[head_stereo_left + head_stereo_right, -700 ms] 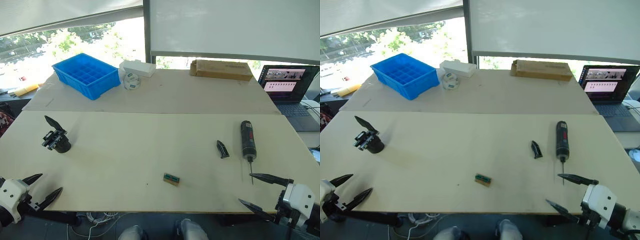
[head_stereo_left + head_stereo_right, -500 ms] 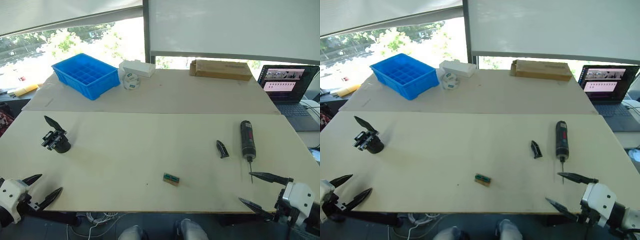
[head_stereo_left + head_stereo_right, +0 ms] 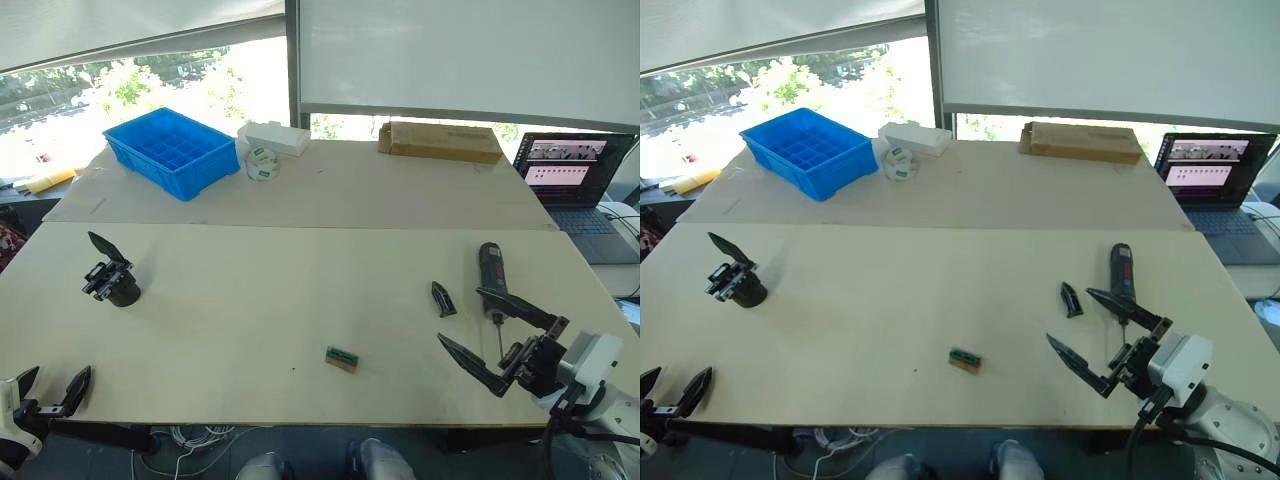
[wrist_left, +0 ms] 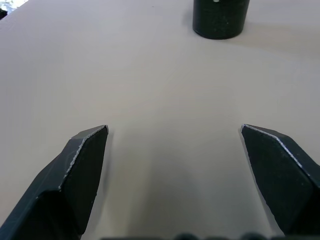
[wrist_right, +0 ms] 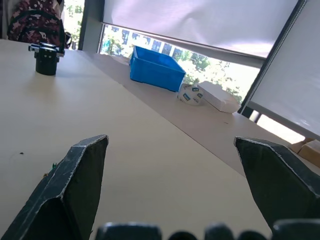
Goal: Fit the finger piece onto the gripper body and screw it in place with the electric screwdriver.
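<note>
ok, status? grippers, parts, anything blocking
Left gripper open, empty, at near table edge. Right gripper open, empty, above the screwdriver tip. Finger piece loose beside it, gripper body far left. Small green-tan block mid-table, not blocking.

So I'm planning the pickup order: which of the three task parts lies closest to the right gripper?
The electric screwdriver: the right gripper hangs over its bit end. The finger piece lies just beside it, and the gripper body sits across the table.
</note>
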Available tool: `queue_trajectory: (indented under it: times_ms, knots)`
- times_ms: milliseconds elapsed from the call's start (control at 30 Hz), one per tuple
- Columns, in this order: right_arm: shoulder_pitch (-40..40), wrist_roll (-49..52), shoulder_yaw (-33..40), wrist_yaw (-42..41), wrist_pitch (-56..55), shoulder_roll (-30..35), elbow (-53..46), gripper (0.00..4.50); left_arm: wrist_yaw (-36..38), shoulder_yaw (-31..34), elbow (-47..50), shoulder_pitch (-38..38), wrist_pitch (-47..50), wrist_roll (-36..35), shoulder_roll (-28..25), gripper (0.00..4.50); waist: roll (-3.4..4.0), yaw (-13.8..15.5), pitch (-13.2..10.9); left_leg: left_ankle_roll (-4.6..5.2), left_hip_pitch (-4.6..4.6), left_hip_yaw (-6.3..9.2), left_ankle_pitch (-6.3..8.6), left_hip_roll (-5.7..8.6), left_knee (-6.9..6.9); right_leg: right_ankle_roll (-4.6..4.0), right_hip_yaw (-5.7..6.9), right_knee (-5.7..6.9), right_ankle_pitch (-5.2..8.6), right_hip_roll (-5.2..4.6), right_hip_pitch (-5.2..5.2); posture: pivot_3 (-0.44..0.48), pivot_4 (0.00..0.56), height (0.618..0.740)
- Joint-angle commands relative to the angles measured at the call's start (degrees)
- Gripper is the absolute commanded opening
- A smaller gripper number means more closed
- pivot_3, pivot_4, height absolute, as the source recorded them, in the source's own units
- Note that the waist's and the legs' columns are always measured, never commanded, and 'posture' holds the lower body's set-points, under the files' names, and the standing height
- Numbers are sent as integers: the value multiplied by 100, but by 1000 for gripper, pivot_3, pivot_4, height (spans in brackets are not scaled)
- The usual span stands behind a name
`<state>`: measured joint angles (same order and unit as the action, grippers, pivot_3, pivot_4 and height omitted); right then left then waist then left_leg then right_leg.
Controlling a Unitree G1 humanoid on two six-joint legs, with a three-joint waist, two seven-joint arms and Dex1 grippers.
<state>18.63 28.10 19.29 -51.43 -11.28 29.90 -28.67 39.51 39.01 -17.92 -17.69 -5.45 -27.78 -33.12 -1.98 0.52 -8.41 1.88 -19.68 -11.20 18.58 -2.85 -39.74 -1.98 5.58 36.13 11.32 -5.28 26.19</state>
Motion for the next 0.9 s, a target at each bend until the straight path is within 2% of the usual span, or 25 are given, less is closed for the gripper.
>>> queue_trajectory:
  times_ms: [33, 333, 500, 633, 900]
  knots:
    - [26, -28, -71, -22, -227, -18, -151, 4437, -239, -170, 326, 423, 274, -10, -79, 4500, -2, 24, 4, -2, -1, 0, -1, 0, -1, -2, 1, 1, -1, 1, 0, 0, 150, 740]
    - [-80, -155, -214, 125, -266, -39, -106, 4437, -1001, -1025, -51, 1980, 700, 824, -251, 4500, -25, -11, 21, -4, -1, -5, -4, 5, -6, -17, 20, 4, -19, 17, -6, 0, 150, 740]
    - [55, -248, -254, 220, -371, -136, -130, 4437, -1116, -1288, -583, 2381, 585, 1126, -199, 4500, -24, -82, 21, -13, 11, -15, -9, 2, -2, -21, 8, 6, -17, 46, -6, 0, 150, 740]
    - [110, -272, -220, 245, -452, -160, -101, 4437, -1375, -1410, -1030, 2829, 533, 1303, -196, 4500, -19, -33, 22, -19, 19, -18, -10, 2, -2, -21, 4, 10, -16, 51, -11, 0, 150, 740]
    - [233, -223, -61, 160, -607, -80, 46, 4437, -1008, -1626, -1859, 3404, -8, 1373, -231, 4500, -19, 11, 22, -21, 27, -18, -11, 2, 0, -23, 0, 15, -17, 51, -13, 0, 150, 740]
